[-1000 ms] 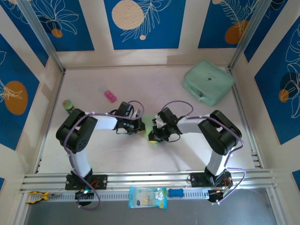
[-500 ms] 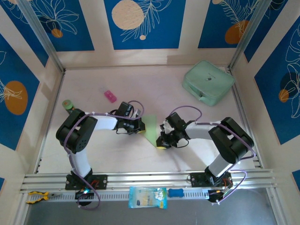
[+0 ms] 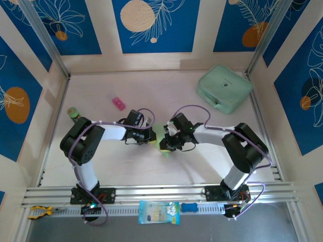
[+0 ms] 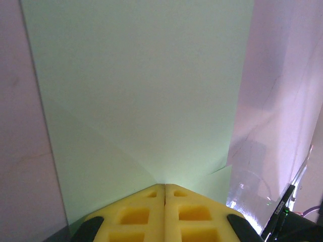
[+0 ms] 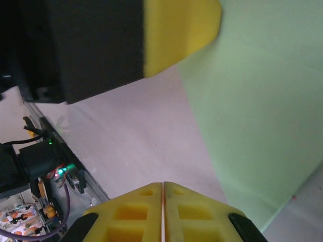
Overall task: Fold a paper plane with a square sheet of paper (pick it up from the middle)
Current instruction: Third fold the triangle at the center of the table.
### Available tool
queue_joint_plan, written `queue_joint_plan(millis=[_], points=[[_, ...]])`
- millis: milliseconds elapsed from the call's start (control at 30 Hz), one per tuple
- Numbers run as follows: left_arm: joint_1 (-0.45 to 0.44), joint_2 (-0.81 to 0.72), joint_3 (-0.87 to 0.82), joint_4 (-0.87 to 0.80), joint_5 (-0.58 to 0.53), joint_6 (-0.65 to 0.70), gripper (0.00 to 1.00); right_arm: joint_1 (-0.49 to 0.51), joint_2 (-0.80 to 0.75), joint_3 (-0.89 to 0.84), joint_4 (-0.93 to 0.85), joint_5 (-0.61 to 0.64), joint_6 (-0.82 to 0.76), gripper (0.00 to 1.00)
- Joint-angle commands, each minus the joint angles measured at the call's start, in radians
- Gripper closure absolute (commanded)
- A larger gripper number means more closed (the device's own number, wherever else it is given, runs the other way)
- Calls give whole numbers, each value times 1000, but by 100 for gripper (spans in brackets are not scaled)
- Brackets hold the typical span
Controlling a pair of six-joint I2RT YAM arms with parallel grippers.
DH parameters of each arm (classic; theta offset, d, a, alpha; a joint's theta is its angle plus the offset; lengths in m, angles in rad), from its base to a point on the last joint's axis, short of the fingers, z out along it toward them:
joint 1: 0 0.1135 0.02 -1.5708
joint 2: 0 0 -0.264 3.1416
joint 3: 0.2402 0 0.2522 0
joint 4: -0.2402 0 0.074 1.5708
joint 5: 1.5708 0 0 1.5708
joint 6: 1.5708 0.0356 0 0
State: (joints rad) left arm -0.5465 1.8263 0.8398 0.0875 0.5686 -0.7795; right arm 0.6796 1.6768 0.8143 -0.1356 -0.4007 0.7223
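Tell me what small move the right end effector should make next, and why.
Probably slide the shut right end effector sideways onto the square sheet of paper and press along its crease. The shut left end effector sits on the sheet, seemingly pinning it, while the right one's tips are over bare table beside the paper's edge.

I see back wall [image 3: 156, 25]: blue panels, white leaf line-art, cream and orange discs, cream strips between. Same pattern on side walls [image 3: 20, 101]. In both rear corners, aluminium posts [image 3: 46, 38] slant. I note table [image 3: 166, 91] pale, matte, pinkish-white; aluminium rail [image 3: 161, 191] along near edge. Light even, shadows soft.
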Motion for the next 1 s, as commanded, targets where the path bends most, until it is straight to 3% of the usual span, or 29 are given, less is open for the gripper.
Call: queue_joint_plan(millis=[0, 367, 667, 767, 967], points=[[-4, 22, -36, -96, -85, 8, 100, 6, 48, -20, -20, -17, -1, 90], [-4, 21, -42, -85, -91, 2, 100, -18, -113, -228, -44, 29, 30, 90], [-16, -22, -135, 69, -87, -138, 100, -26, -235, -194, -68, 130, 28, 89], [-42, -46, -168, 125, -107, -191, 100, -23, -264, -179, -78, 194, 33, 84], [-95, -89, -189, 139, -154, -233, 100, 13, -378, -176, -121, 392, 67, 59]])
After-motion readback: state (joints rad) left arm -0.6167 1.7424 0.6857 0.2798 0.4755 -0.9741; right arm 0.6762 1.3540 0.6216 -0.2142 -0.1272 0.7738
